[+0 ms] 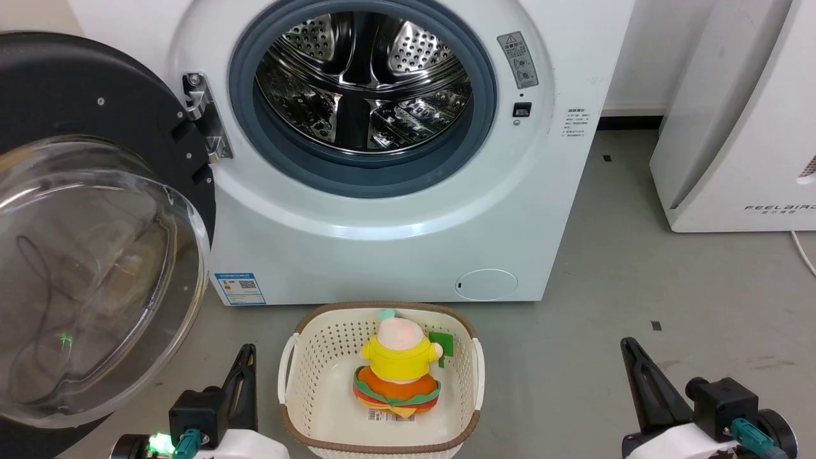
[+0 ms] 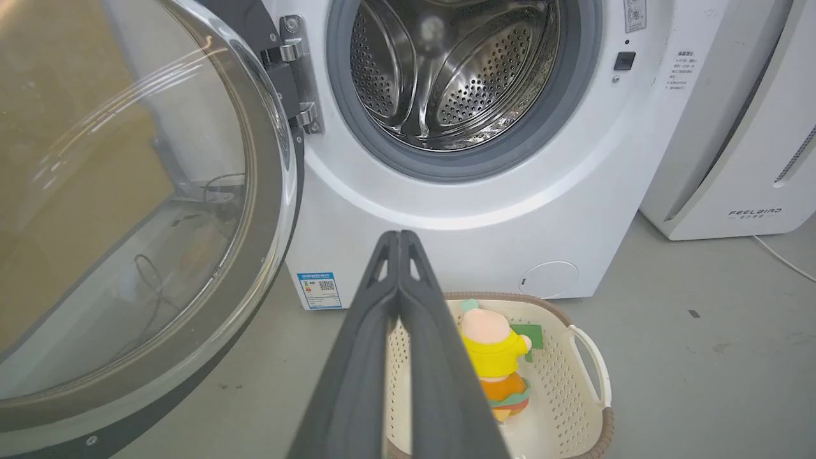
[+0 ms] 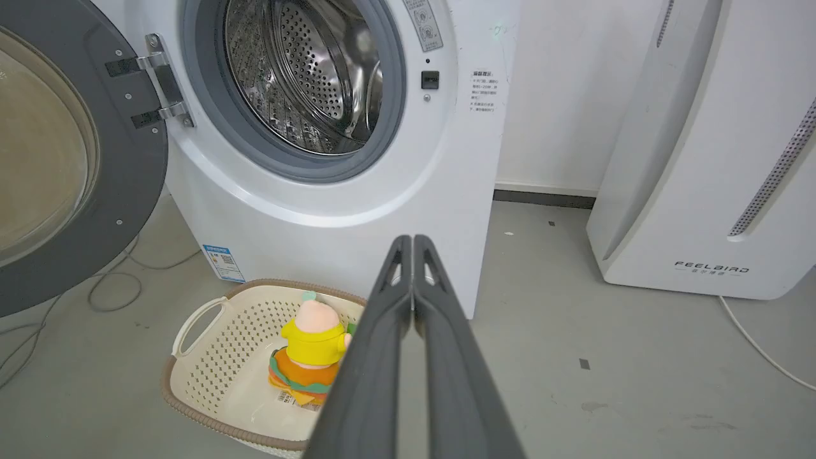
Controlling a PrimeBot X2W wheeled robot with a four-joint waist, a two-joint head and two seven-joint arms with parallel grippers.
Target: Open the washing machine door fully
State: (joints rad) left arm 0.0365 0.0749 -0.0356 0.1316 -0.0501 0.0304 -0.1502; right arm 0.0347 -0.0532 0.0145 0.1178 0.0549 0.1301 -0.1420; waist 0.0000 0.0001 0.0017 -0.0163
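Observation:
The white washing machine (image 1: pixel 382 210) stands ahead with its steel drum (image 1: pixel 363 83) exposed. Its door (image 1: pixel 76 102), a black disc with a clear bulging glass bowl (image 1: pixel 89 274), is swung wide out to the left on its hinge (image 1: pixel 204 118). The door (image 2: pixel 127 210) also appears in the left wrist view, and its dark rim (image 3: pixel 95 191) in the right wrist view. My left gripper (image 1: pixel 247 349) sits low at the lower left, shut and empty, clear of the door. My right gripper (image 1: pixel 628 343) sits at the lower right, shut and empty. Both pairs of fingers (image 2: pixel 400 237) (image 3: pixel 408 239) are pressed together.
A cream perforated basket (image 1: pixel 290 376) with a yellow-and-orange plush toy (image 1: pixel 398 366) sits on the grey floor in front of the washer, between my grippers. A white FEELBIRD appliance (image 1: pixel 733 127) stands at the right. Cables (image 3: pixel 108 287) lie under the door.

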